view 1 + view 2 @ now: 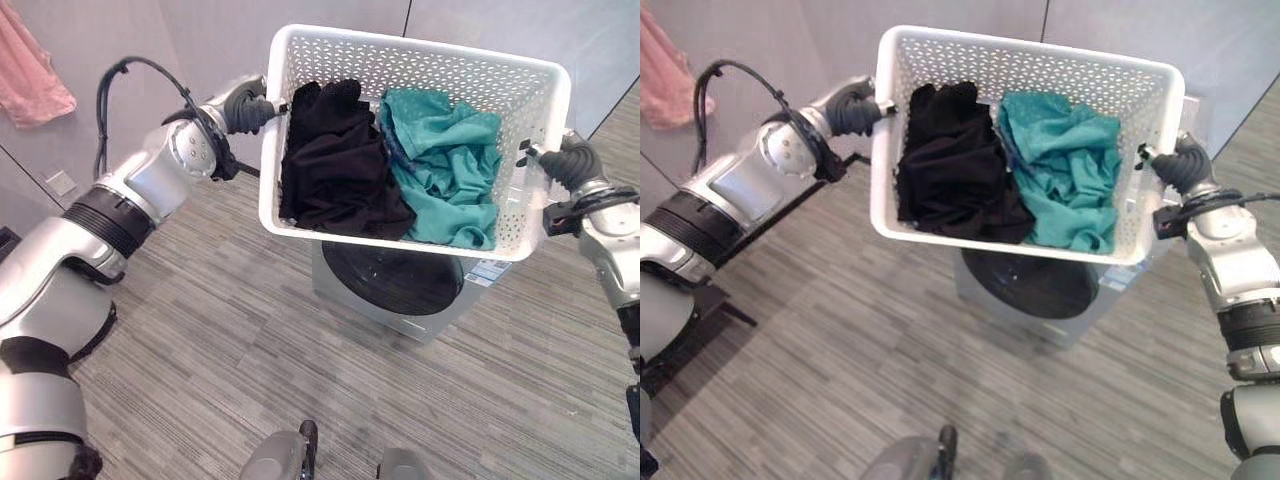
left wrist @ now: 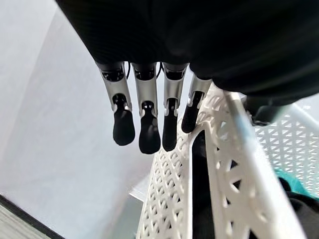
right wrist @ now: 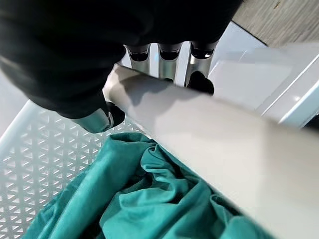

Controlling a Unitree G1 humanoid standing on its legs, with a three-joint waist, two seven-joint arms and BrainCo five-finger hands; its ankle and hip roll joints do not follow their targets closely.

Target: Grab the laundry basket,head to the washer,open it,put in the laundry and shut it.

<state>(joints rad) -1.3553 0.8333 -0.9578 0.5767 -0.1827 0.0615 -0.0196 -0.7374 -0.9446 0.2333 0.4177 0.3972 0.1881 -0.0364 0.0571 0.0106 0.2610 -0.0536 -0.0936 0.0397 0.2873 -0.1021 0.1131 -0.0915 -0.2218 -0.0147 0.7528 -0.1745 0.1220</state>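
Observation:
I hold a white perforated laundry basket (image 1: 420, 62) up, tipped toward me, above a washer (image 1: 437, 322) with a dark round door (image 1: 395, 277). Inside the basket lie black clothes (image 1: 335, 160) on the left and teal clothes (image 1: 445, 170) on the right. My left hand (image 1: 248, 105) pinches the basket's left rim (image 2: 239, 149), its fingers (image 2: 148, 134) running down the outer wall. My right hand (image 1: 568, 160) clasps the right rim (image 3: 209, 134), thumb (image 3: 99, 119) over the inner side next to the teal cloth (image 3: 149, 199).
The washer stands against a grey panelled wall. A pink towel (image 1: 30, 70) hangs on the wall at the upper left, with a wall outlet (image 1: 62, 183) below it. Grey wood-look floor (image 1: 220, 340) lies open in front of the washer.

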